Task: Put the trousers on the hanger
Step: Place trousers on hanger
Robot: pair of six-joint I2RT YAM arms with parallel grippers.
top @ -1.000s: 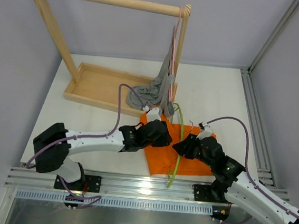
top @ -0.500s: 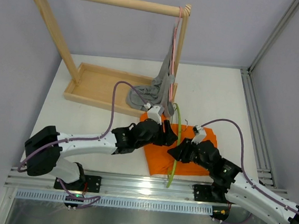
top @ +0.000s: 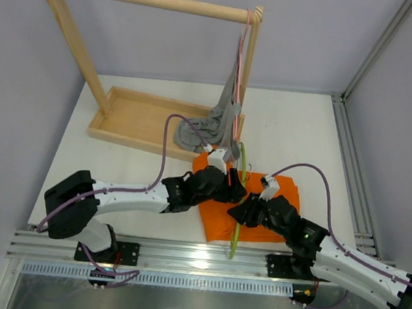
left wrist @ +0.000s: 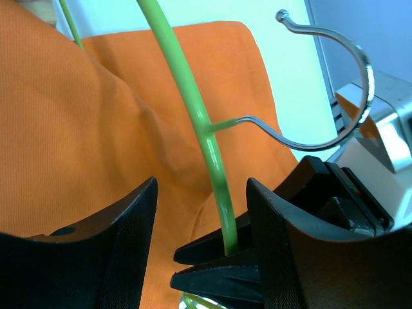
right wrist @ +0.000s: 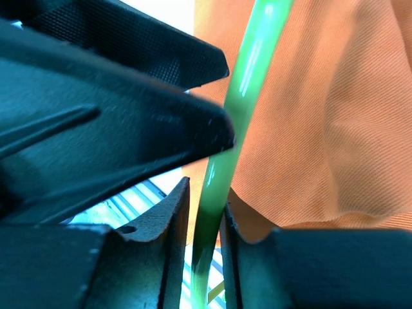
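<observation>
Near the front of the table [top: 303,135], the orange trousers [top: 214,225] lie folded and flat. Held up above them is the green hanger [top: 232,241]. It reaches from the back edge of the trousers to past their front edge. Both arms bend in over the trousers and meet at the hanger. The right gripper [top: 238,211] is clamped on the hanger's green bar, with one finger [right wrist: 164,251] pressed on each side of it. The left gripper [top: 233,191] sits just behind it with its fingers [left wrist: 116,251] apart. The green bar runs between them without touching either one. The hanger's metal hook [left wrist: 368,80] sticks out to the side over the trousers. Farther back, a grey garment [top: 221,116] hangs on a pink hanger [top: 240,55] from a wooden rack [top: 155,2].
</observation>
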